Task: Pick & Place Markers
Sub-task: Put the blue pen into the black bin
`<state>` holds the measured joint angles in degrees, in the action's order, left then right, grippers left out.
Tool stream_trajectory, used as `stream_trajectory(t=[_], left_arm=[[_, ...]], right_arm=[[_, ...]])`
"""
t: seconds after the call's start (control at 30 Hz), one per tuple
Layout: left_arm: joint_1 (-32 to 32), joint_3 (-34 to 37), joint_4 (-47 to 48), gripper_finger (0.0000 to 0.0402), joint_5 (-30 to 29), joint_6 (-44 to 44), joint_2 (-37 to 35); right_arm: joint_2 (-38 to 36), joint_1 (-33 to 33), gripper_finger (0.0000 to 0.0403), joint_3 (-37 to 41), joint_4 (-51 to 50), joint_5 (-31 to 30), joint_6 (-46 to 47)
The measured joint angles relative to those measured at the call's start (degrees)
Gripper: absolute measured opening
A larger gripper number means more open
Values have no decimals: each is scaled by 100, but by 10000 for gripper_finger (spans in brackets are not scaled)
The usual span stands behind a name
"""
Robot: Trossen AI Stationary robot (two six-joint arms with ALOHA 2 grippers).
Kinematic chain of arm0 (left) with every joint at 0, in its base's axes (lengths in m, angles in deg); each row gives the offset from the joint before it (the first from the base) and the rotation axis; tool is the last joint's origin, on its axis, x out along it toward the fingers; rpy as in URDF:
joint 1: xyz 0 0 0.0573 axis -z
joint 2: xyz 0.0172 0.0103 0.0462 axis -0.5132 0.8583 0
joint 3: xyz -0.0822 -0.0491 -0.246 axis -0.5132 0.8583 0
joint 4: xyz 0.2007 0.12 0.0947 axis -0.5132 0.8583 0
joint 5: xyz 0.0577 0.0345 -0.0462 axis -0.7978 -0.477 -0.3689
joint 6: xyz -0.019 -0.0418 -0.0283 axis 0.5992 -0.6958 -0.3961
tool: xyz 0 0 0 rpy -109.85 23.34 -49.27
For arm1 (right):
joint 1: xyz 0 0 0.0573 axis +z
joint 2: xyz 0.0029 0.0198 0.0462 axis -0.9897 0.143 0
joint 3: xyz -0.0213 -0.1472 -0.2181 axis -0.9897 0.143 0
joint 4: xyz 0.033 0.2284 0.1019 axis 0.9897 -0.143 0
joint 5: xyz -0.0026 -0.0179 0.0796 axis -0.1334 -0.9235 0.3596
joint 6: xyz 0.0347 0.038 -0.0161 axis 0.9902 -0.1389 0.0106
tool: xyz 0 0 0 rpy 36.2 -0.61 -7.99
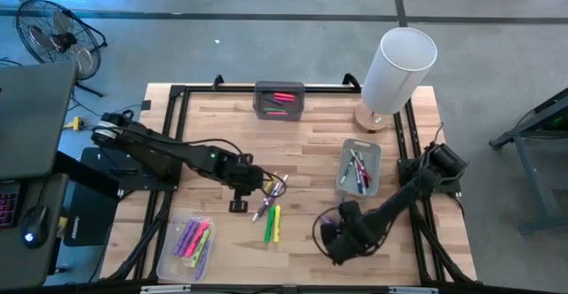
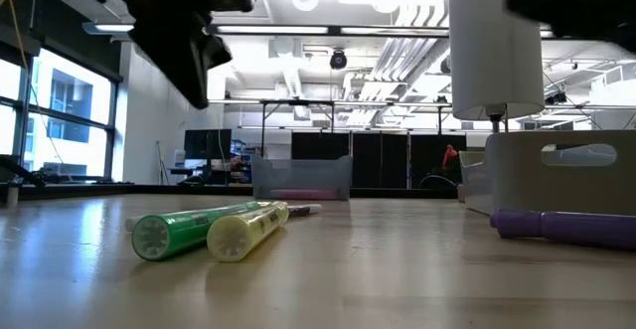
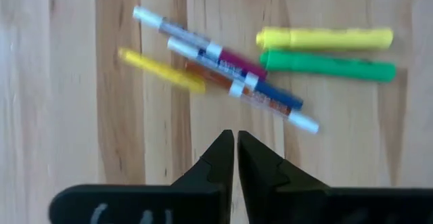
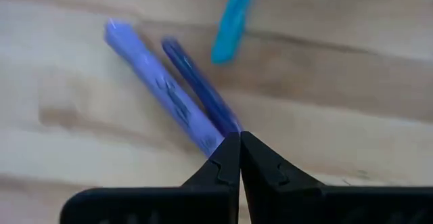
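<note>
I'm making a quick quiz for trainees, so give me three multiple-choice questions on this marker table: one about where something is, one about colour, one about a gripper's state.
1. Where is the white lamp? A far right corner of the table B near left corner C table centre
2. Which fat markers lie side by side mid-table? A yellow marker and green marker B blue and black C red and white
3. The left gripper is: A shut, empty B wide open C holding a marker

Answers: 1 A, high view; 2 A, left wrist view; 3 A, fingertips meet with nothing between.

An open-plan lab or workshop: exposed ceiling ducts [image 2: 397, 66], strip lights, monitors [image 2: 207, 145], a floor fan [image 1: 55, 35], concrete floor.
</note>
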<state>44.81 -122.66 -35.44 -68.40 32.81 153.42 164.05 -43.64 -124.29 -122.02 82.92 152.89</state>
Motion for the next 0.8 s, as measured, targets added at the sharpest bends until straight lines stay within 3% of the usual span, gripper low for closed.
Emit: stream_trajectory(t=[0.3, 0.5, 0.67, 0.8], left_arm=[[0, 97, 83, 17, 139, -69, -111], [0, 95, 90, 17, 176, -24, -111], [0, 95, 89, 17, 176, -3, -111], [0, 95, 76, 17, 272, 11, -111]], right_arm=[[-6, -646, 63, 368, 188, -181, -365], [-4, -751, 101, 934, 941, -106, -356], [-57, -867, 102, 1508, 1702, 126, -323], [-74, -893, 76, 1722, 1972, 284, -472]])
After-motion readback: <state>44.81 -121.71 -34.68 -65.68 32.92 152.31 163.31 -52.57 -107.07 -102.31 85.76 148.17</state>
